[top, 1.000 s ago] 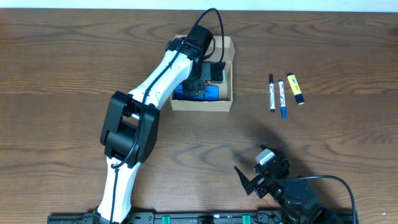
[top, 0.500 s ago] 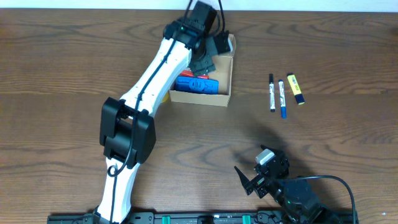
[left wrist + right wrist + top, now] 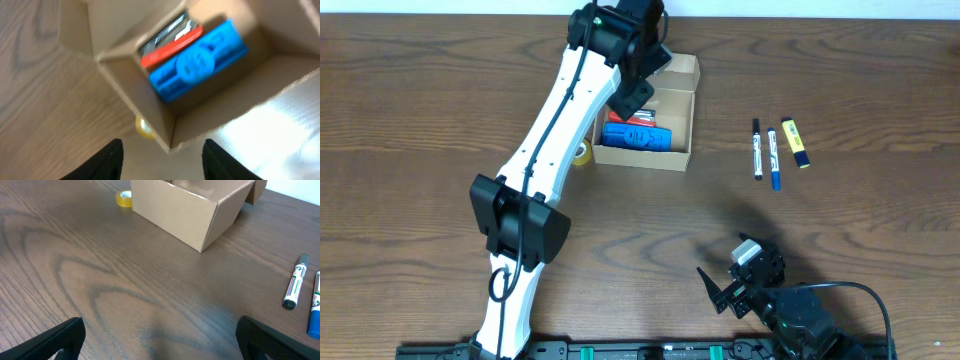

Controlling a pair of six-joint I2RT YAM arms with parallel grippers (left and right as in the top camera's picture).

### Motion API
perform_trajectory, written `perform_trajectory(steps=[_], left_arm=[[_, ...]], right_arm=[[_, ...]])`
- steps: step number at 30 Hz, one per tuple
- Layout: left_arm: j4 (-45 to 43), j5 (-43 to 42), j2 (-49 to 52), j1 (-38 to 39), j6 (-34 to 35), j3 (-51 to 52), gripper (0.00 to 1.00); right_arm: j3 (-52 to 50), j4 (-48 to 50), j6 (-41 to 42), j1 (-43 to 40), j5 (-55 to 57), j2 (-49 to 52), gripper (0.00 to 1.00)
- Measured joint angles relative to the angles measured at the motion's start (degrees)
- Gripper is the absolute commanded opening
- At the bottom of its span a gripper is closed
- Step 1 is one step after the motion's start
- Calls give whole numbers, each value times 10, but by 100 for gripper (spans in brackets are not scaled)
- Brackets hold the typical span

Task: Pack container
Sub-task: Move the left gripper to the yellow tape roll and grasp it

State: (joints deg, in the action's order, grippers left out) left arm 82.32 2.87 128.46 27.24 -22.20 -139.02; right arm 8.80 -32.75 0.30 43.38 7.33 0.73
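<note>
The tan cardboard container [image 3: 681, 125] stands open at the far middle of the table. Inside lie a blue block [image 3: 638, 136] and a red and black item [image 3: 170, 42]. My left gripper [image 3: 630, 95] hovers over the container's far left side, open and empty. In the left wrist view its fingers [image 3: 165, 160] straddle a corner of the container [image 3: 160, 125], above the blue block [image 3: 200, 60]. My right gripper [image 3: 728, 290] is open and empty, low near the front edge. In the right wrist view [image 3: 165, 345] it faces the container [image 3: 190, 207] from a distance.
A yellow tape roll [image 3: 582, 152] lies by the container's left front corner, also seen in the right wrist view [image 3: 124, 198]. A black marker [image 3: 757, 148], a blue marker [image 3: 773, 158] and a yellow highlighter [image 3: 796, 142] lie to the right.
My left gripper has risen out of the container and moved toward its far left side. The container shifted slightly away. The right arm has not moved.
</note>
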Motion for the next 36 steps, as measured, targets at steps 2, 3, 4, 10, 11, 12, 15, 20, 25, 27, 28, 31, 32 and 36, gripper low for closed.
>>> perform_trajectory(steps=[2,3,4,10,11,12,15,20,25,27,28,31,32,36], left_arm=[[23,10,0,-4,12,-7,45],[33,14,-1,-7,16,-9,41],[54,17,-1,-12,23,-9,32],[100,22,-1,-72,51,-11,27],[100,20,-1,-86,57,-11,27],[100,17,-1,-99,62,-11,27],[100,9,-1,-134,76,-11,27],[100,1,-1,-151,87,-11,27],[90,-7,-1,-147,104,-11,41],[72,-17,-1,-150,116,-11,68],[69,-25,-1,-153,121,-11,68],[67,-49,-1,-162,135,-11,46],[63,-58,-1,-163,137,-11,37],[49,-91,-1,-167,138,-11,83]], right_arm=[[0,0,0,0,0,0,99],[0,0,0,0,0,0,99],[0,0,0,0,0,0,99],[0,0,0,0,0,0,99],[0,0,0,0,0,0,99],[0,0,0,0,0,0,99],[0,0,0,0,0,0,99],[0,0,0,0,0,0,99],[0,0,0,0,0,0,99],[0,0,0,0,0,0,99],[0,0,0,0,0,0,99],[0,0,0,0,0,0,99],[0,0,0,0,0,0,99],[0,0,0,0,0,0,99]])
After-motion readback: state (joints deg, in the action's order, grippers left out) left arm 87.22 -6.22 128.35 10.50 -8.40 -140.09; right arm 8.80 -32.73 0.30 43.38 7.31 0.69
